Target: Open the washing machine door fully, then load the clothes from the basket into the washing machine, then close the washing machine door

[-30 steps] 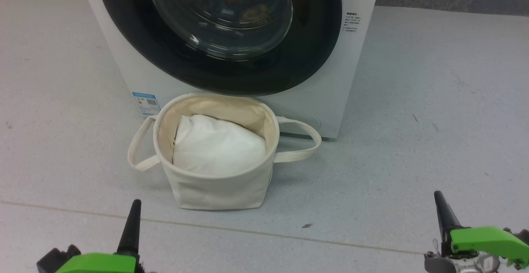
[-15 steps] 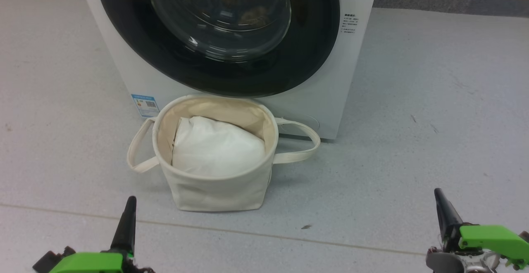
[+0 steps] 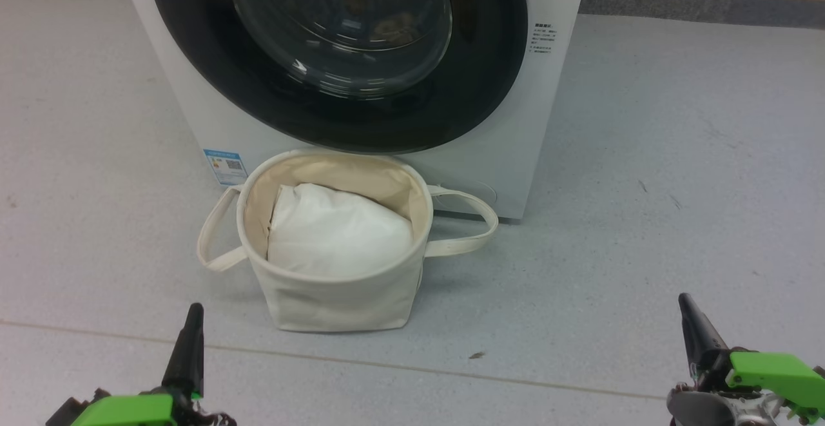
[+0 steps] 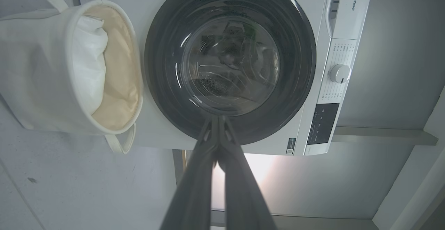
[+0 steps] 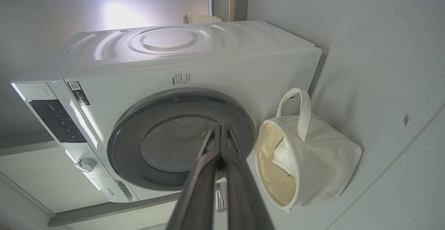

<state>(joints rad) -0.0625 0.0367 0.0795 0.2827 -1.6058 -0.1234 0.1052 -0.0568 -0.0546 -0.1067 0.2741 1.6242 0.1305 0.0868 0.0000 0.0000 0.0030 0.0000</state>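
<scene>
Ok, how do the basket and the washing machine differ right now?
The basket is small, soft cream canvas; the washing machine is large, rigid and white. The basket is open on top, showing a white pad; the washing machine has its door shut. Both stand on the grey floor.

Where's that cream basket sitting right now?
In the head view the basket stands on the floor at centre, directly before the washing machine, just below its round black door.

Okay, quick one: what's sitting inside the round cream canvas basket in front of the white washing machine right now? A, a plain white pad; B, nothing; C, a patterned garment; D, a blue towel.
A: the head view shows a plain white pad lying in the round cream canvas basket.
</scene>
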